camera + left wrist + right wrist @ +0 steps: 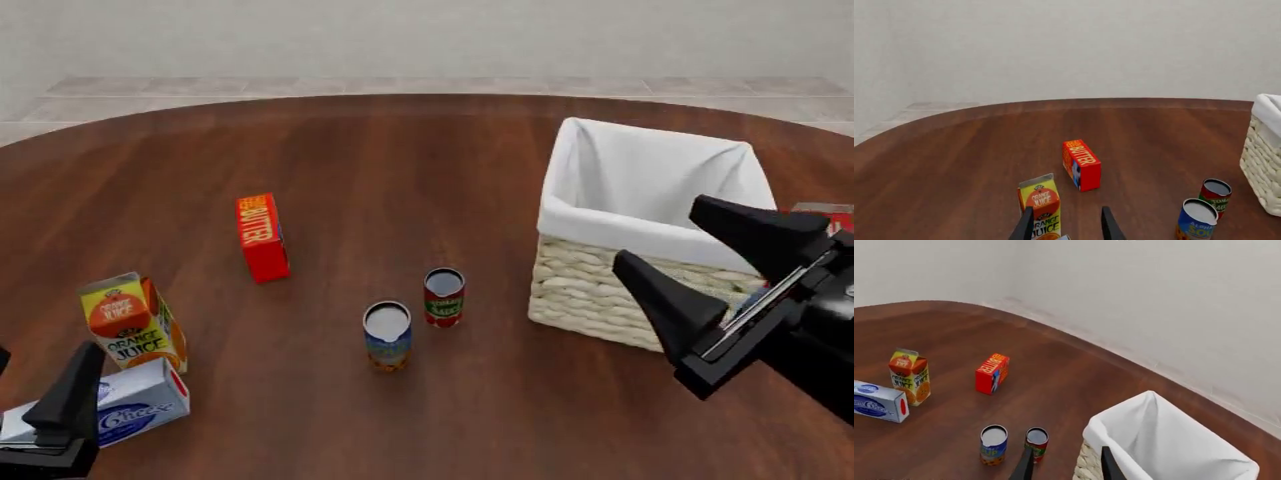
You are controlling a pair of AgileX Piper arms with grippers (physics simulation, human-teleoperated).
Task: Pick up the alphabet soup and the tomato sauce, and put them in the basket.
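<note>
On the left of the counter (400,140), the left claw (67,400) hangs low over a white-and-blue carton (127,408) with an orange juice carton (130,318) just beside it; its wrist view shows the fingers parted around nothing. A reach from there toward the cans could clip the juice carton and tip it, and further in the red butter box (262,237) stands near that path as well. Toward the middle, both cans stand upright on the counter with silver tops showing: the alphabet soup (387,337), blue above and orange-yellow below, and just to its right and a little farther back the tomato sauce (443,296), red with a green band. They sit close together without touching, so a claw closing on one may well knock the other over and send it rolling. To the right, the basket (607,275), pale wicker lined in white cloth, holds nothing visible. The right claw (714,262) hovers beside its near wall, spread wide and carrying nothing; swinging low it could snag the rim.
</note>
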